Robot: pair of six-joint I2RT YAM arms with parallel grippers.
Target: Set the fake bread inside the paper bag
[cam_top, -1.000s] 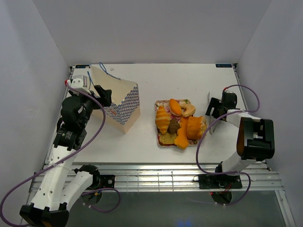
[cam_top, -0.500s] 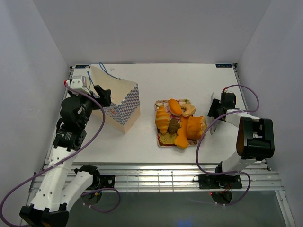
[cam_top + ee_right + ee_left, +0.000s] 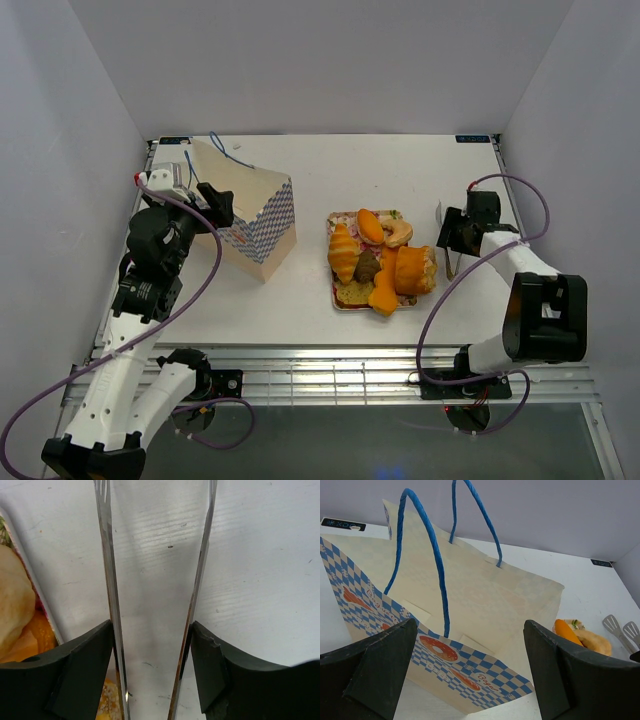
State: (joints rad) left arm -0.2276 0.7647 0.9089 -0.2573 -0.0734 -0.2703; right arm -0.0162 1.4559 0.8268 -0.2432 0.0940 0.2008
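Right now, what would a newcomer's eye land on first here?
The heap of glossy orange fake bread on a floral tray in the middle grabs attention first. Left of it sits the blue-checked paper bag with blue string handles, the left tool open facing it. On the right, the right tool pinches metal tongs.

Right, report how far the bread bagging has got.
Done: nothing is visibly bagged; the fake bread lies heaped on the floral tray. In hand: the right gripper is partly closed on metal tongs beside the tray, and the left gripper hangs open at the paper bag. Left: pick up each piece and move it into the bag.
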